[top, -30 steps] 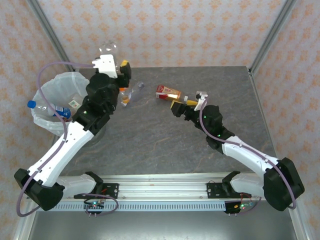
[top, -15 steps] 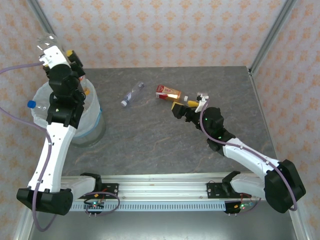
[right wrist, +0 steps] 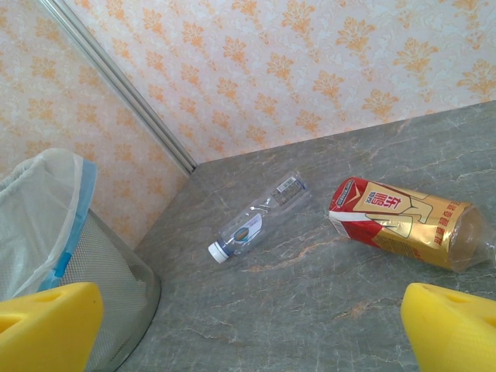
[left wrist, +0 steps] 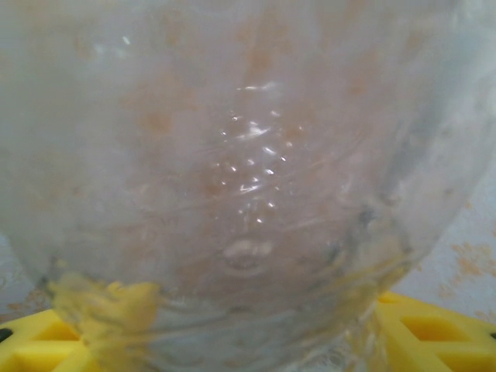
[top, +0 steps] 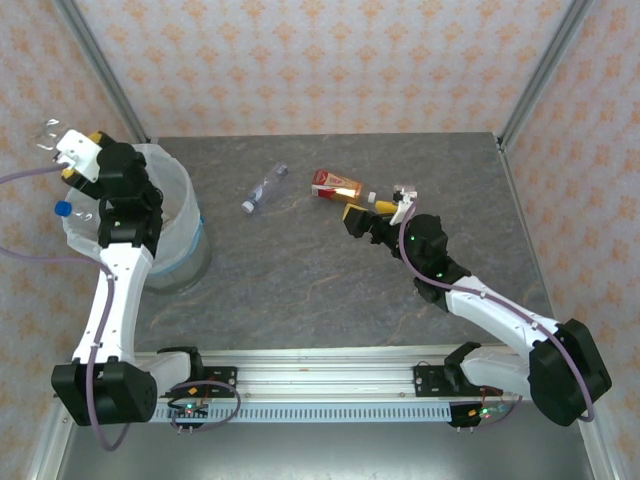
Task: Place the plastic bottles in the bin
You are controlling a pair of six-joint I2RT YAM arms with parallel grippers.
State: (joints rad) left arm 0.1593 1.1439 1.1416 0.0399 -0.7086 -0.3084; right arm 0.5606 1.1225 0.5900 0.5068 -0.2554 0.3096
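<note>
**A:** Which step is the left gripper (top: 62, 148) on?

**B:** The drop. It is partly closed on a crushed clear plastic bottle (left wrist: 248, 194), at ten o'clock of the round grey-blue bag-lined bin (top: 190, 235), seemingly outside the rim. It should shift toward four o'clock, then let go.

**A:** And the right gripper (top: 368, 210)?

**B:** Wide open and empty. A red-and-gold labelled bottle (top: 337, 184) lies at its eleven o'clock, probably the next pick.

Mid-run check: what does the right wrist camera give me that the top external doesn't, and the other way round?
Right wrist: the label print on the red-and-gold bottle, up close. Top external: the left gripper holding a transparent bottle by the left rim of the bin, and a blue-capped bottle at that rim. Shared: the open right gripper, the red-and-gold bottle, the small clear bottle and the bin.
</note>
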